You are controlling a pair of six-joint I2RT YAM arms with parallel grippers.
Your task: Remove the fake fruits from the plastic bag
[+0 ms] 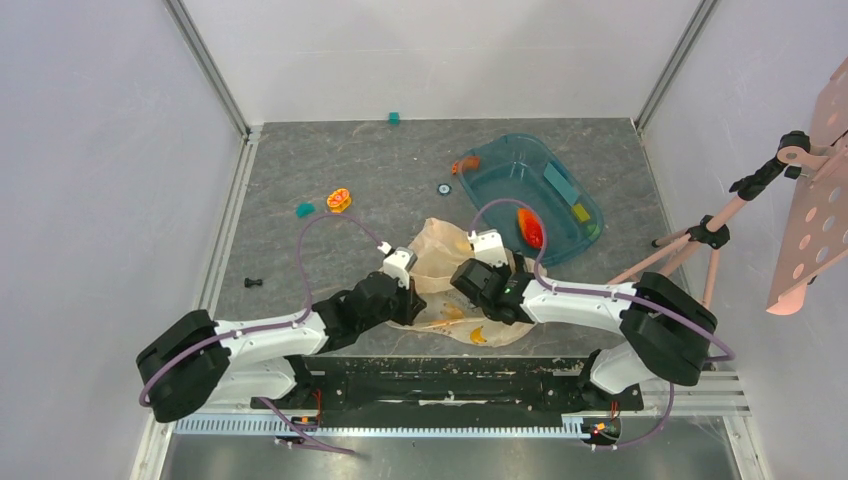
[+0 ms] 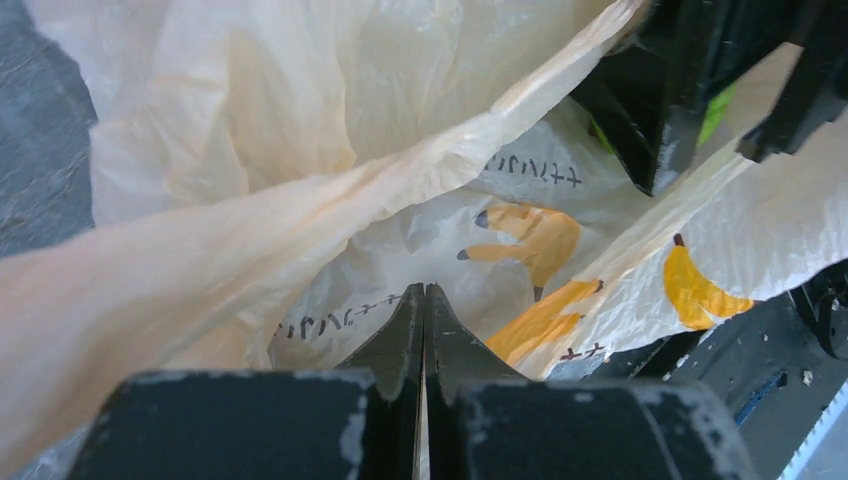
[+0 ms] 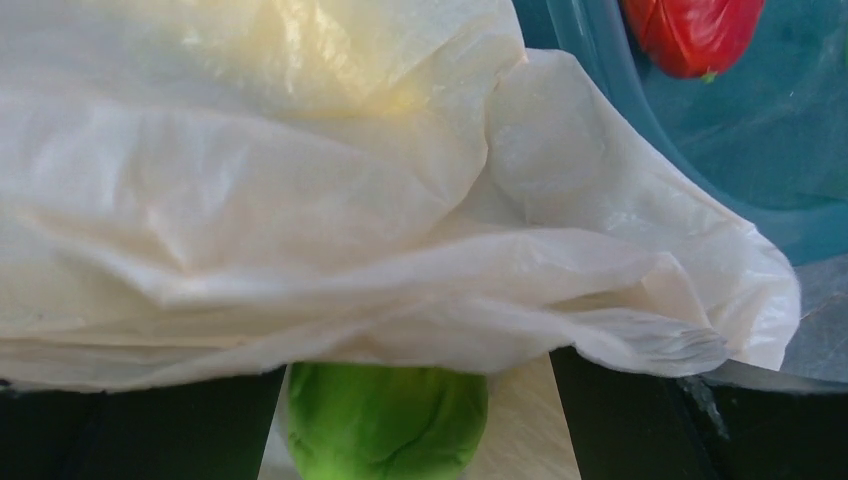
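Note:
The pale peach plastic bag (image 1: 440, 250) lies crumpled on the table between both arms, with yellow printed bananas on it (image 2: 540, 240). My left gripper (image 2: 424, 290) (image 1: 418, 305) is shut on a thin fold of the bag's film. My right gripper (image 3: 418, 360) (image 1: 478, 300) reaches into the bag (image 3: 300, 200), open wide. A green ball-like fruit (image 3: 385, 420) (image 2: 716, 112) sits between its fingers, against the left finger with a gap on the right. A red-orange oval fruit (image 1: 530, 228) (image 3: 690, 35) lies in the teal tub (image 1: 500, 150). The other fake fruits are hidden.
The teal tub also holds a blue block (image 1: 560, 182) and a yellow block (image 1: 579, 211). An orange-yellow ring toy (image 1: 339, 200), teal blocks (image 1: 305, 209) (image 1: 395, 117) and a small black piece (image 1: 253, 283) lie scattered on the table. A tripod (image 1: 700, 240) stands at the right.

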